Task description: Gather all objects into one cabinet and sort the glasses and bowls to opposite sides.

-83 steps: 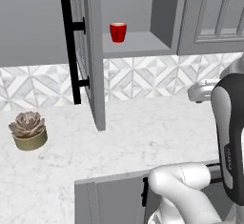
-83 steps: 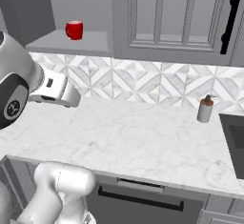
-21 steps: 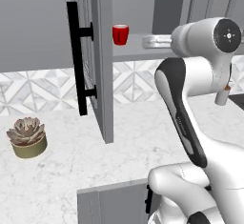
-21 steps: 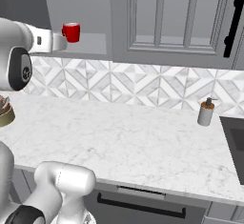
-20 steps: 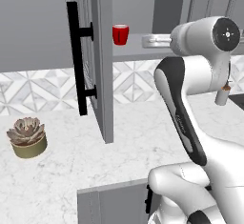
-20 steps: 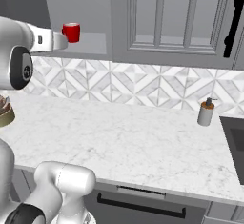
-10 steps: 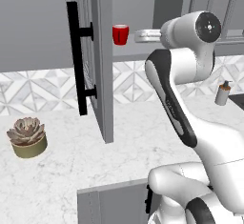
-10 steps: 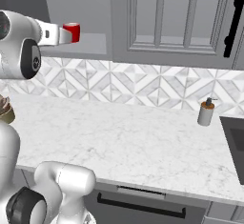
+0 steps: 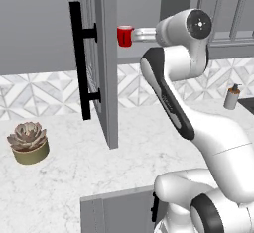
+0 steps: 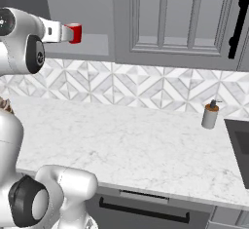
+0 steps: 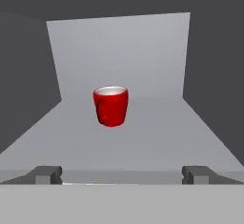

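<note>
Red mug [image 11: 110, 106]: upright on the cabinet shelf [image 11: 143, 137], mouth up, handle at 9 o'clock in the hand view. Gripper [image 11: 122, 173]: at 6 o'clock of it, level, jaws fully spread, holding nothing. Arm extended horizontally into the cabinet.

Bare shelf [image 11: 143, 137] lies clear up to red mug [image 11: 110, 106].

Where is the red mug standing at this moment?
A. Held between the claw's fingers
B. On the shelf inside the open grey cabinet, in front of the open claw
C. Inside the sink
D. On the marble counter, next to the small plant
B: the red mug stands upright on the grey shelf, ahead of the open claw, whose fingers do not touch it.
</note>
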Robot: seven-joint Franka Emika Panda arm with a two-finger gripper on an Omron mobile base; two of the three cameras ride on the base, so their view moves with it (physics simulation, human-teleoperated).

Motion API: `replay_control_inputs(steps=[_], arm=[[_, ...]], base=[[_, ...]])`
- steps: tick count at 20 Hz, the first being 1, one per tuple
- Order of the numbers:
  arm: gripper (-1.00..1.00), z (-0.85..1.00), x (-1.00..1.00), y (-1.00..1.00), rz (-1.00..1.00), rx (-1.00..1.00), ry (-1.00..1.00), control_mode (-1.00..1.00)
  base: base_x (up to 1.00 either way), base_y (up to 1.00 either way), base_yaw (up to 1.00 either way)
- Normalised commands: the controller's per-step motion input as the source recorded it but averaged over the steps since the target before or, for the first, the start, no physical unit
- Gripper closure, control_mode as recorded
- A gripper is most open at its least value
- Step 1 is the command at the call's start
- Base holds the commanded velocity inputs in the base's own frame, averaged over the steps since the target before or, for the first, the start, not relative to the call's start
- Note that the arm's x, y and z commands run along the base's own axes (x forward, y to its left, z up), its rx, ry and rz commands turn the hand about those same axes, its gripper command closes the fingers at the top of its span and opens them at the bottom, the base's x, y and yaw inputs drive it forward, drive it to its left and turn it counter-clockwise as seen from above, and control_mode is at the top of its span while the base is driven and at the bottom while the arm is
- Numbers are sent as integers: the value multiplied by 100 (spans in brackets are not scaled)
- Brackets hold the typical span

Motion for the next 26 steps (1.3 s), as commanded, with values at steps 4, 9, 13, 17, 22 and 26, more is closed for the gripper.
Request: replay_control_inputs(steps=[4, 9, 13, 17, 22, 26], arm=[[-100, -19, 24, 14, 0, -1, 1, -100], [-100, -10, 17, 4, 0, 0, 0, -100], [-100, 0, 20, 0, 0, 0, 0, -100], [-100, -1, 38, 4, 0, 0, 0, -100], [-100, -9, 45, 8, 0, 0, 0, -100], [-100, -27, 20, 16, 0, 0, 0, -100]], base=[[0, 0, 0], [0, 0, 0], [0, 0, 0], [0, 0, 0], [0, 0, 0], [0, 0, 0]])
